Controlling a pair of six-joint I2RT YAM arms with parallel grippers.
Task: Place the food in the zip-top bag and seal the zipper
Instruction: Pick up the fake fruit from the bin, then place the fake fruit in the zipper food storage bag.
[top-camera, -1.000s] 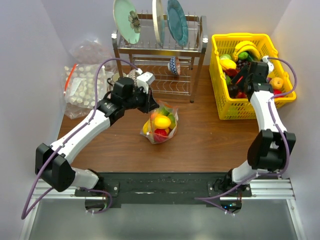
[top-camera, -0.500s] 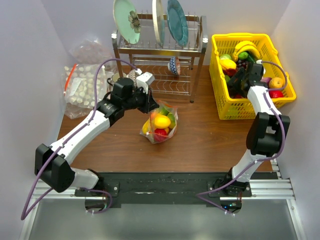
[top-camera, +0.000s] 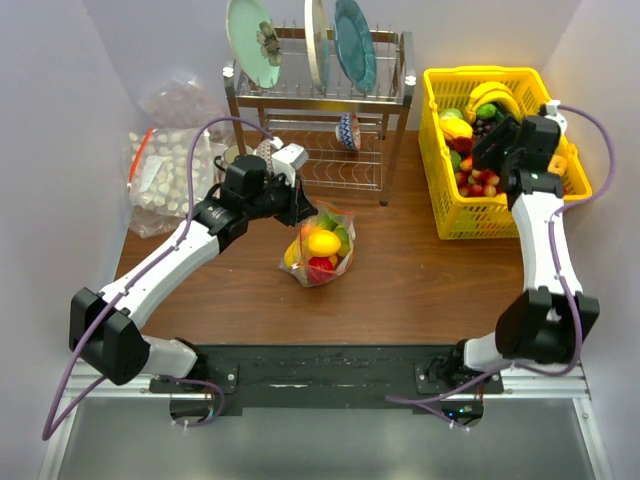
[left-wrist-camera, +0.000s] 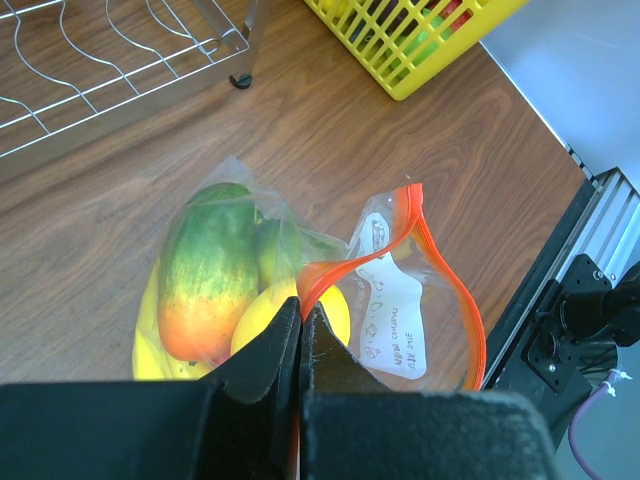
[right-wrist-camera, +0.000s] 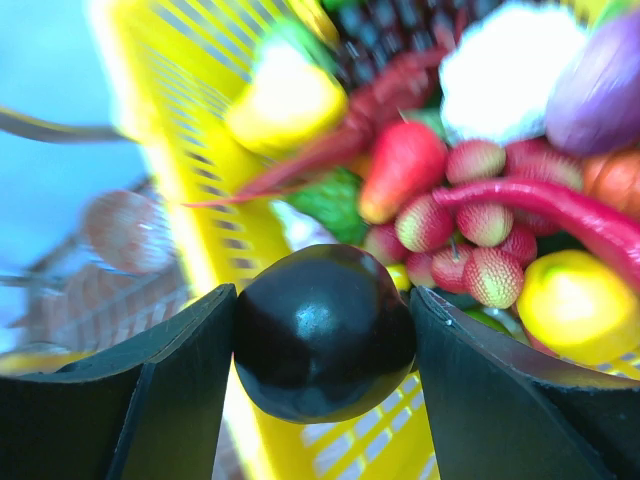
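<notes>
The clear zip-top bag (top-camera: 320, 245) sits mid-table with toy fruits inside: a green-orange mango (left-wrist-camera: 205, 270), a yellow piece (top-camera: 324, 243) and a red piece (top-camera: 320, 267). Its red-orange zipper (left-wrist-camera: 440, 270) gapes open beside a white label (left-wrist-camera: 395, 325). My left gripper (left-wrist-camera: 300, 315) is shut on the zipper's edge and holds the mouth up. My right gripper (right-wrist-camera: 322, 330) is shut on a dark glossy plum-like fruit (right-wrist-camera: 325, 345) and holds it above the yellow basket (top-camera: 440, 215). In the top view the right gripper (top-camera: 500, 140) is over the basket's middle.
The yellow basket holds several more toy fruits and vegetables (right-wrist-camera: 470, 220). A metal dish rack (top-camera: 320, 110) with plates stands at the back. A larger clear bag of pale lumps (top-camera: 165, 175) lies at the far left.
My right gripper has taken hold of the dark fruit in the basket and lifted it, the arm moving up. The left arm and the bag have not moved.
</notes>
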